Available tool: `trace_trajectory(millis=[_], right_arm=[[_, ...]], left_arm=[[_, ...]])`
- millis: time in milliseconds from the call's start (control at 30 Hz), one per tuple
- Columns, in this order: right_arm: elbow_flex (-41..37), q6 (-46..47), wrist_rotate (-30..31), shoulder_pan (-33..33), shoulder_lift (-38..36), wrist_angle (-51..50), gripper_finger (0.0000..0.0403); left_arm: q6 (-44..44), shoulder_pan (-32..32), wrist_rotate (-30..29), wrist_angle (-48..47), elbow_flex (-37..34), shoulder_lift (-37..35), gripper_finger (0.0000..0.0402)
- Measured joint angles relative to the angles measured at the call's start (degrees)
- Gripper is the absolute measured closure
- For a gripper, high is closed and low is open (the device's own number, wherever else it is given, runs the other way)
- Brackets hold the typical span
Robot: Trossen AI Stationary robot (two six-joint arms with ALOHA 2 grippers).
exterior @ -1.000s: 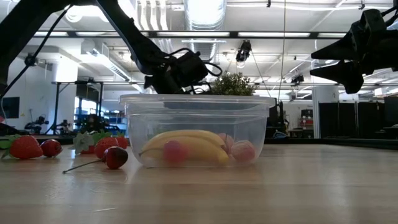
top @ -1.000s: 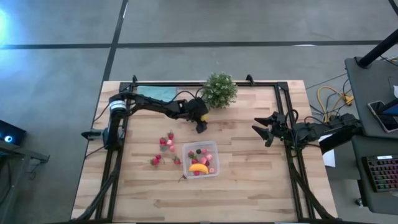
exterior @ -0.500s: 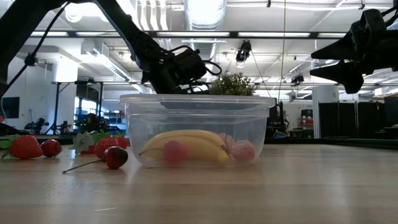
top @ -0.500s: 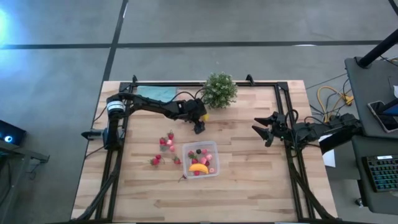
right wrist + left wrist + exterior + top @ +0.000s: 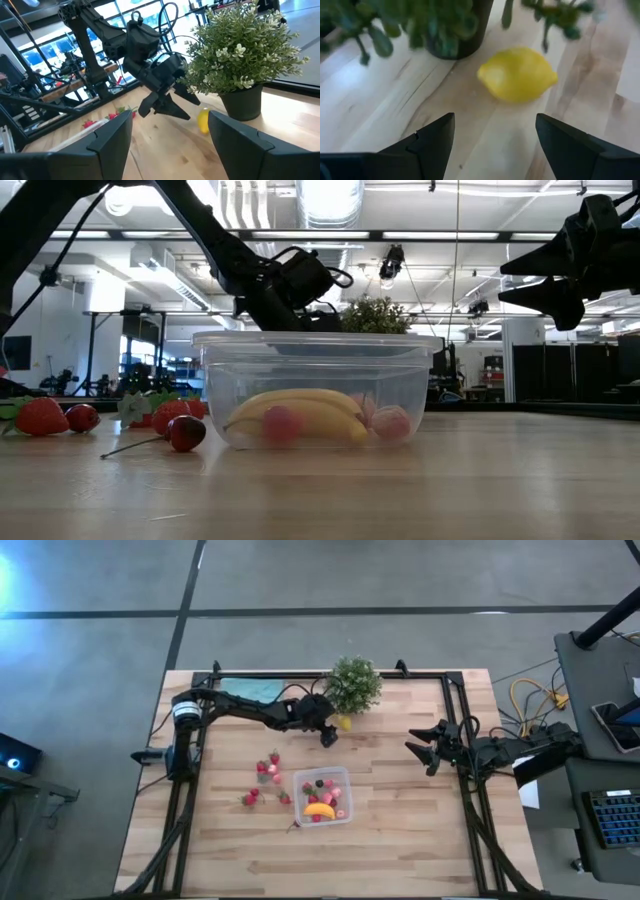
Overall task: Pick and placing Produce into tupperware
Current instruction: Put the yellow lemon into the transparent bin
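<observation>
Plant crowding the lemon
The lemon [image 5: 518, 74] is sitting just beside the plant [image 5: 352, 685] pot, leaves overhanging it; bare bench [image 5: 400, 810] is lying open on its other sides.

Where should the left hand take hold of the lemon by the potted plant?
Grip the lemon across its fat middle, not by its pointed ends. It lies on its side on the table, close to the plant pot, so bring the open left hand down from above on the side away from the pot, probably the clearest way in.

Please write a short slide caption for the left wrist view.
Open left gripper hovers near the lemon lying on the table beside the potted plant.
</observation>
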Motion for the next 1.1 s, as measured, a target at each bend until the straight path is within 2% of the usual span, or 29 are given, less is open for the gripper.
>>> trace_trajectory(millis=[200,333,400,533,733,967,1100], right_arm=[[0.0,0.0,0.0,0.0,0.0,0.0,0.0156],[0.0,0.0,0.0,0.0,0.0,0.0,0.0154],[0.0,0.0,0.0,0.0,0.0,0.0,0.0152],[0.0,0.0,0.0,0.0,0.0,0.0,0.0149],[0.0,0.0,0.0,0.0,0.0,0.0,0.0154],[0.0,-0.4,0.1,0.0,0.0,0.0,0.0155],[0.0,-7.5,3.6,-0.6,0.0,1.3,0.0151]], left_arm=[[0.0,0.0,1.2,1.0,0.0,0.2,0.0137],[0.0,-0.1,7.7,1.7,0.0,0.2,0.0137],[0.1,-0.5,9.0,1.2,0.0,0.2,0.0137],[1.8,-1.2,8.2,0.9,-0.3,0.0,0.0137],[1.9,-1.3,2.4,0.1,-0.2,-1.3,0.0137],[1.7,-1.2,1.2,-3.5,-0.2,-1.6,0.0137],[1.5,-1.2,1.2,-4.2,-0.1,-1.7,0.0137]])
